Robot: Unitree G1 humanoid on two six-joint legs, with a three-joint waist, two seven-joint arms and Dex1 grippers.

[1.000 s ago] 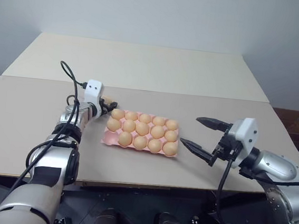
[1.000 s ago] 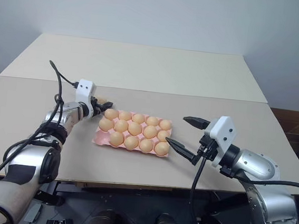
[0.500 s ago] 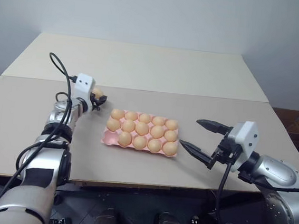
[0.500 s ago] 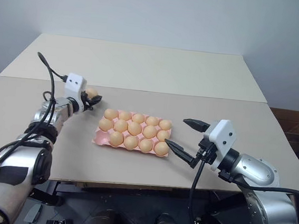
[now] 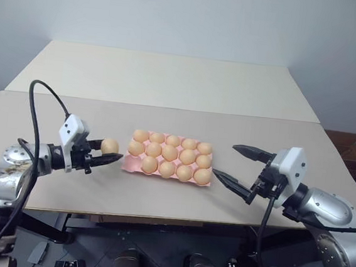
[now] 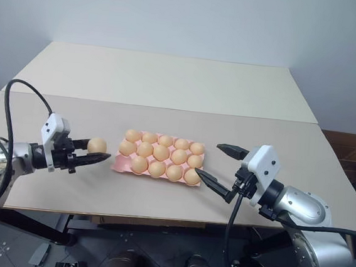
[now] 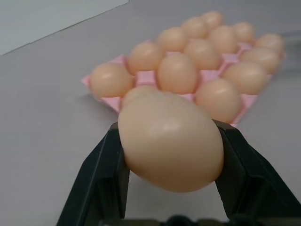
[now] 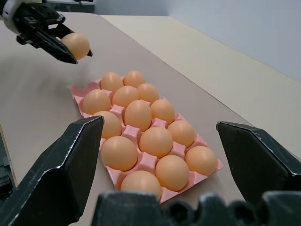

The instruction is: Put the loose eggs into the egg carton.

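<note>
The left gripper (image 5: pixel 108 154) pinches a smooth tan egg (image 5: pixel 109 146) just off the left end of the pink moulded egg carton (image 5: pixel 126 164), above the beige table (image 5: pixel 159 198). Beyond the carton's right end, the right gripper (image 5: pixel 237 164) hangs spread, gripping nothing.

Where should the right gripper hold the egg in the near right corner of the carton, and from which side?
Probably around the egg's rounded upper half, coming down from above. The carton cup hides its lower part, and neighbouring eggs crowd its left and far sides. Only the near and right sides are free, so the open right gripper should tilt in from there.
</note>
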